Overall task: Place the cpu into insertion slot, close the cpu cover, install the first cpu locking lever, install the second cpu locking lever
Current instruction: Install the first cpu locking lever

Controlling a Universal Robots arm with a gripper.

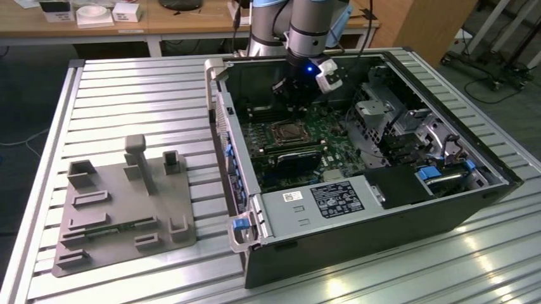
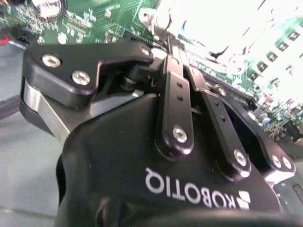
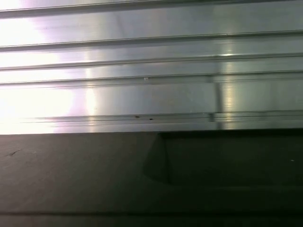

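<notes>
The insertion slot (image 1: pixel 287 134) sits mid-board inside the open computer case (image 1: pixel 355 237). You cannot tell whether the grey square within its silvery rim is the cpu. The gripper (image 1: pixel 290 104) hangs just at the slot's 12 o'clock. In the second wrist view its fingers (image 2: pixel 171 71) are clenched together over the green board (image 2: pixel 94 19). A grey fixture plate (image 1: pixel 118 209) lies on the slatted table (image 1: pixel 127 88) at the case's 9 o'clock.
</notes>
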